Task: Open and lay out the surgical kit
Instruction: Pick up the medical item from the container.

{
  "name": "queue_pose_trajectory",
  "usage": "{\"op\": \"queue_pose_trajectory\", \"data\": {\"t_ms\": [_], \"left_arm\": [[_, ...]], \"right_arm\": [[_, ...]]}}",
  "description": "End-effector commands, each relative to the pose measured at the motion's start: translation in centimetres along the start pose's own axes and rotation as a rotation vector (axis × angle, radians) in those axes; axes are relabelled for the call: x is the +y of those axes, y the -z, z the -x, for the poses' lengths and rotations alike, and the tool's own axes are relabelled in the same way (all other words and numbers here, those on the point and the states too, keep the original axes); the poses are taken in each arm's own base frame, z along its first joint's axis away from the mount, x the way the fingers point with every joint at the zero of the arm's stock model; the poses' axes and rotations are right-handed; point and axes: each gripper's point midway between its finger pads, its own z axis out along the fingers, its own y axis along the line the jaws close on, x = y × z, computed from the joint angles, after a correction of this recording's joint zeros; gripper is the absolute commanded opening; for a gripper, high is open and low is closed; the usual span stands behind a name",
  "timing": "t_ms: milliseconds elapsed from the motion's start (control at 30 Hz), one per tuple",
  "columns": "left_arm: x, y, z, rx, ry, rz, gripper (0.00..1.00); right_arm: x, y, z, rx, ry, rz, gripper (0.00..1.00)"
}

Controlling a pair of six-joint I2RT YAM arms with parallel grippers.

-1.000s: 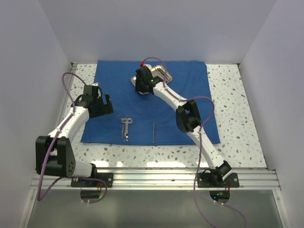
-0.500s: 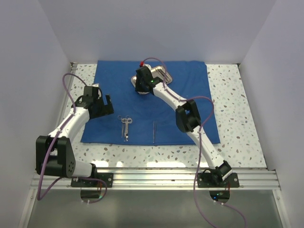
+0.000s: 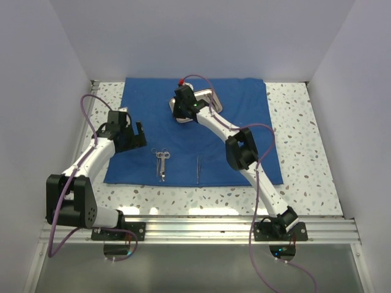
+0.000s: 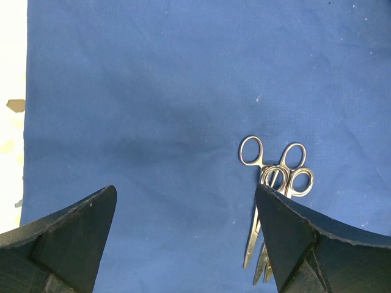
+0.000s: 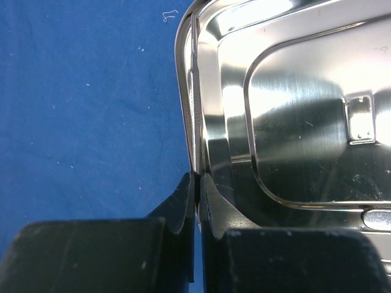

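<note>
The right gripper [image 5: 197, 183] has its jaws pressed together on the thin side rim of the steel tray [image 5: 293, 140]. One finger sits outside the rim over the blue cloth [image 5: 91, 91], the other inside the rim. The tray's shiny floor stretches ahead and to the right of the fingers and looks empty there. The left gripper [image 4: 184, 190] hovers over the flat cloth with its jaws wide apart and nothing between them. The ring-handled forceps [image 4: 275, 177] lie on the cloth just ahead of its right finger. In the overhead view the tweezers [image 3: 198, 169] lie on the cloth beyond the forceps from the left gripper, well apart from it. The step in hand seems to be placing the tray, with the wrap already spread and the instruments set out. The next move calls for a gentle lift or slide that keeps the tray level, since a pinch on one rim invites tipping or slipping.
</note>
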Motion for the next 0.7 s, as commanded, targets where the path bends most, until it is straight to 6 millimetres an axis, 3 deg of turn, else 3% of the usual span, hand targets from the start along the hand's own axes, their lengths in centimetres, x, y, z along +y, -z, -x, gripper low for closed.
{"op": "queue_pose_trajectory", "data": {"t_ms": [0,167,300,400,433,667], "left_arm": [[-0.3,0.3,1.4,-0.056,-0.007,-0.026,0.99],[-0.4,0.1,1.4,-0.05,-0.007,-0.031,0.99],[-0.4,0.0,1.6,-0.048,-0.009,-0.028,0.98],[-0.5,0.0,1.9,-0.049,-0.006,-0.029,0.98],[-0.6,0.0,2.1,-0.051,-0.006,-0.031,0.98],[-0.9,-0.1,2.8,-0.053,-0.004,-0.032,0.96]], "right_arm": [[-3.3,-1.2,-9.1,0.25,0.009,-0.101,0.0],[-2.6,-0.6,-7.7,0.219,0.012,-0.091,0.0],[-2.2,1.0,-3.9,0.139,0.018,-0.097,0.0],[-3.0,2.0,-1.2,0.084,-0.001,-0.115,0.0],[-3.3,2.9,0.7,0.048,-0.013,-0.124,0.0],[-5.9,5.4,5.9,-0.055,-0.033,-0.179,0.0]]}}
